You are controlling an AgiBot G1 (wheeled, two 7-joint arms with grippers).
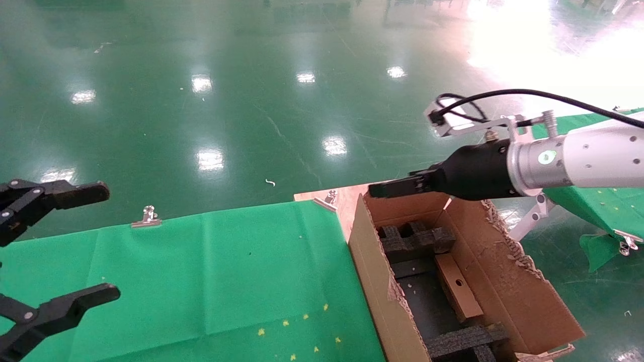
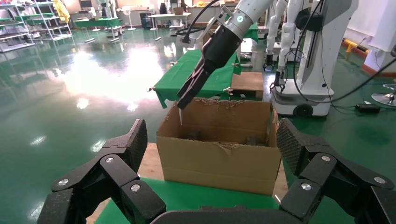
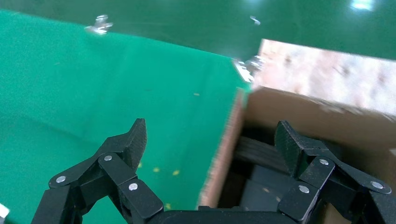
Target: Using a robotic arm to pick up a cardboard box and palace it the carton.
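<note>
The left gripper point(image 1: 60, 246) is hanging at the near left side of the worktop point(image 1: 201, 281), above the green cloth point(image 1: 226, 261), and its two black fingers are standing wide apart with nothing between them. To the right of the cloth, the carton point(image 1: 372, 281) is standing open on the worktop, with its torn flaps point(image 1: 508, 241) leaning outward on the right side. Inside the carton, the cardboard box point(image 1: 458, 289) is lying along the right wall, with its round hole facing up, and it is sitting between two black foam inserts point(image 1: 415, 241), one at the near end and one at the far end. The robotic arm point(image 1: 578, 161) is reaching in from the right, and the right gripper point(image 1: 382, 190) is hovering over the far edge of the carton, not touching the cardboard box. In the right wrist view its fingers point(image 3: 133, 142) are spread open and are holding nothing, with one finger over the cloth and the other over the inside of the carton. A grey camera block point(image 1: 445, 120) and a black cable point(image 1: 553, 98) are sitting on top of the wrist. Two metal clips point(image 1: 147, 217) are holding the far edge of the cloth. Beyond the worktop, the shiny green floor point(image 1: 251, 100) is reflecting the ceiling lights.
</note>
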